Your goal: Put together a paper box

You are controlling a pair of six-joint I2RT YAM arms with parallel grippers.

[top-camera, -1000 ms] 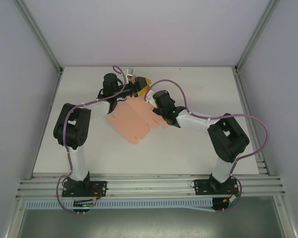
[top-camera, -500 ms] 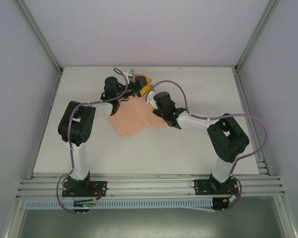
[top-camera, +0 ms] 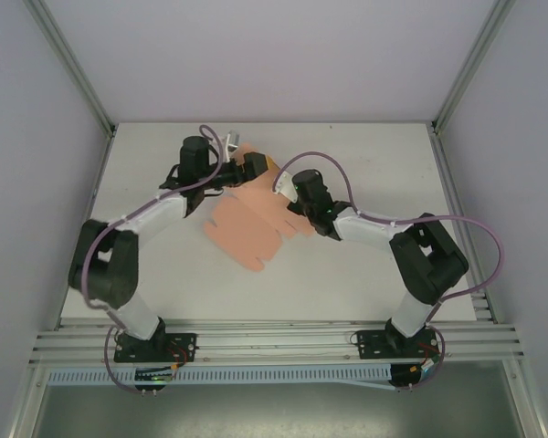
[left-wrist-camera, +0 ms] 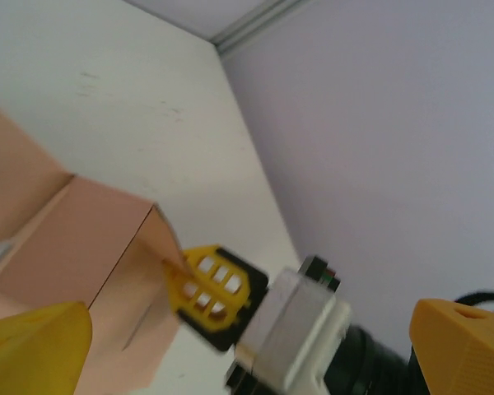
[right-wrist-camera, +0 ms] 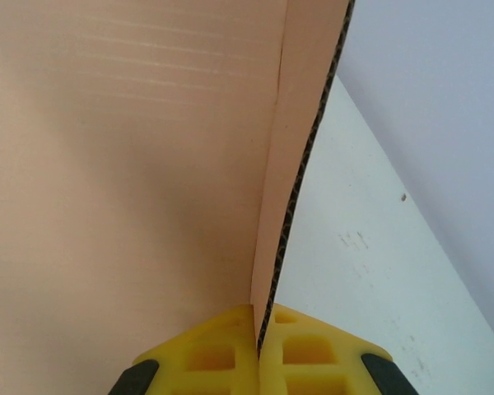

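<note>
On the table [top-camera: 365,274], the pink box [top-camera: 247,224] lies mostly flat as an unfolded sheet. At the box's far right corner, the right gripper [right-wrist-camera: 258,333] pinches the edge of a raised flap [left-wrist-camera: 90,239]. At the box's far edge, the left gripper [top-camera: 254,167] hangs with its fingers [left-wrist-camera: 33,346] spread wide beside that flap.

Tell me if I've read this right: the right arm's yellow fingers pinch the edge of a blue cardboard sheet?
Not quite. The right wrist view shows the cardboard sheet is salmon-pink, not blue; the right gripper does pinch its edge.
</note>
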